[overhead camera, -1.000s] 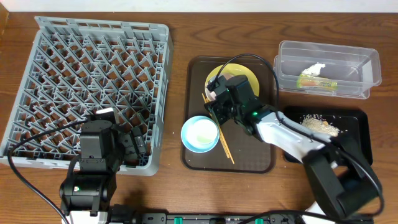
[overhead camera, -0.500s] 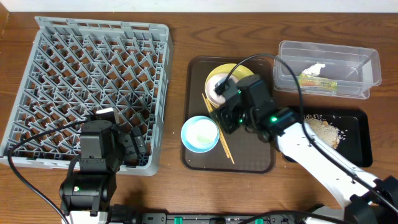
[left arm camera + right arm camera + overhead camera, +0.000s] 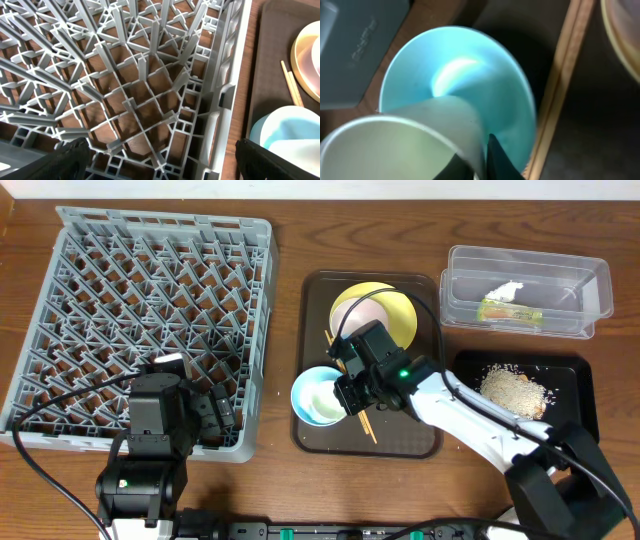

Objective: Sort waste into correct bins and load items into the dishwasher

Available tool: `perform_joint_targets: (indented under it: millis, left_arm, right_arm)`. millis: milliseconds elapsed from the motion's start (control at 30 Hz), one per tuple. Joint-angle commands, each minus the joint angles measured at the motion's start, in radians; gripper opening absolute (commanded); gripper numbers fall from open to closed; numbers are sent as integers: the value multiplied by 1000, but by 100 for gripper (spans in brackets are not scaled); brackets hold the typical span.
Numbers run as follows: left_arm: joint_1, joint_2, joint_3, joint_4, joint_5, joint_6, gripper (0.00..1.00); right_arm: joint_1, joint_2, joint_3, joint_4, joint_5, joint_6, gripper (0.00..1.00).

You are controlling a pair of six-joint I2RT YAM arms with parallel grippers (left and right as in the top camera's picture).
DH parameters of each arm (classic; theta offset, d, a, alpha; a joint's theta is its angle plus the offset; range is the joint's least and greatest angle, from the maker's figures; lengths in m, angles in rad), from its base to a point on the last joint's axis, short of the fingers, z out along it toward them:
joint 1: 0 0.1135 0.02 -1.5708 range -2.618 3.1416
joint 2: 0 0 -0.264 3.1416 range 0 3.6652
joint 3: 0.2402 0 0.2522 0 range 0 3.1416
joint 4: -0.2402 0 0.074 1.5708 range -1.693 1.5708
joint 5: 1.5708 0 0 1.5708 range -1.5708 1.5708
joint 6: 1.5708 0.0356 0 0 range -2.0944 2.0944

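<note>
The small white cup (image 3: 395,145) hangs by its rim in my right gripper (image 3: 477,160), which is shut on it with one finger inside and one outside. Below it sits the light blue bowl (image 3: 485,85), seen from above at the brown tray's front left (image 3: 312,395), with my right gripper (image 3: 346,390) over its right edge. The chopsticks (image 3: 364,424) lie beside the bowl. The yellow plate (image 3: 395,315) sits behind. My left gripper (image 3: 175,167) stands open over the dishwasher rack's (image 3: 150,280) near right corner.
A clear tub (image 3: 460,280) at the back right holds the green-and-white wrapper (image 3: 510,311) and a white tissue (image 3: 505,290). The black tray (image 3: 580,365) in front of it holds rice scraps (image 3: 512,388). The brown serving tray (image 3: 420,438) carries the dishes.
My right gripper has moved from the yellow plate forward and left, and closed on the white cup in the blue bowl. The left arm has not moved.
</note>
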Motion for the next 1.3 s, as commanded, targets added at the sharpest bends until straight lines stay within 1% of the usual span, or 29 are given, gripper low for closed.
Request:
perform_joint_targets:
  millis: [0,167,267,400,467,567,667,733,867,933,1033,1167,1267]
  left_arm:
    - [-2,-1,23,-1,-5,-13,95]
    - [-2,-1,23,14,0,-14,95]
    - [-2,-1,23,49,92,-14,95]
    - [-2,9,22,132,301,-16,95]
    - [-2,31,22,187,391,-49,95]
    - [-2,83,22,274,550,-73,95]
    - [-2,154,22,384,743,-73,95]
    - [-2,208,22,470,876,-73,95]
    - [-2,316,22,674,1160,-74,95]
    - [-2,362,22,774,1262,-102,95]
    - [-3,414,22,888,1324,-164,95]
    - [-18,453,22,980,1329,-215,95]
    - [-56,464,22,1052,1329,-251,95]
  right_arm:
    - [-1,-18,4,8,53,32,1]
    - [-59,-84,56,2,45,31,1]
    - [-122,-142,99,2,-25,31,1]
    - [-218,-190,136,18,-155,31,1]
    - [-267,-193,136,32,-243,44,1]
    - [-317,-185,136,43,-409,84,1]
    - [-342,-172,136,101,-612,84,1]
    - [-344,-159,136,148,-712,84,1]
    - [-344,-146,136,200,-805,103,1]
    - [-344,-146,136,199,-818,103,1]
    - [-344,-146,136,205,-859,103,1]
    - [-343,-146,136,243,-938,127,1]
    - [-343,-146,136,257,-953,144,1]
